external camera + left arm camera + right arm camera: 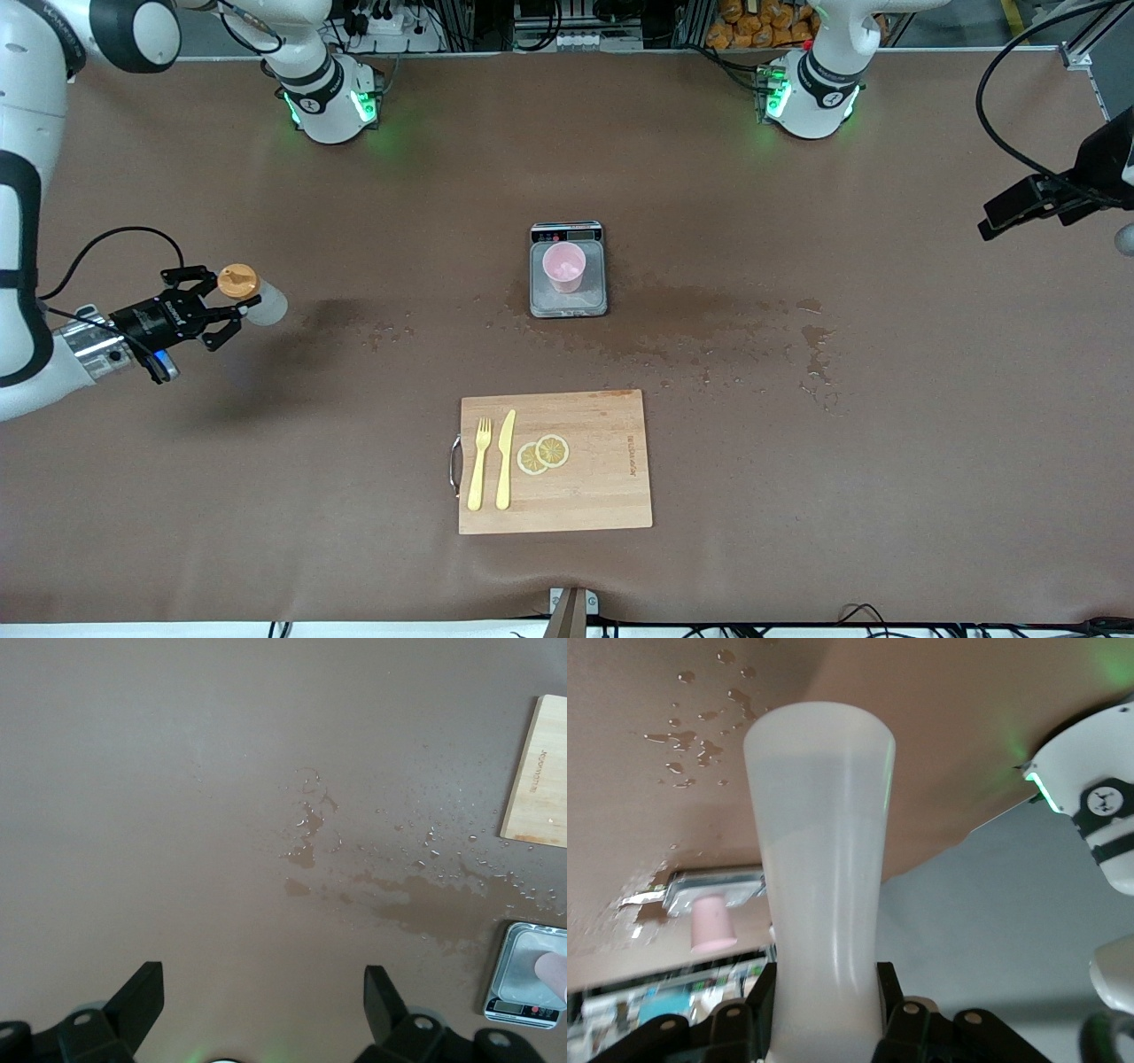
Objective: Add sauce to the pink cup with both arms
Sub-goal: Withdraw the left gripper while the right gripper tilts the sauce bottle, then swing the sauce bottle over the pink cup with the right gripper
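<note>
The pink cup (563, 266) stands upright on a small silver scale (569, 306) at the table's middle. It also shows in the right wrist view (711, 923) and at the edge of the left wrist view (554, 974). My right gripper (199, 306) is shut on the sauce bottle (268, 303), held tilted above the right arm's end of the table, apart from the cup. Its orange cap (239, 281) shows. In the right wrist view the whitish bottle (824, 859) fills the space between the gripper's (824, 992) fingers. My left gripper (997, 217) hangs open and empty (261, 979) over the left arm's end.
A wooden cutting board (585, 496) lies nearer to the camera than the scale, with a yellow fork (479, 465), a knife (505, 461) and two lemon slices (543, 455). Wet patches (709, 310) spread from the scale toward the left arm's end.
</note>
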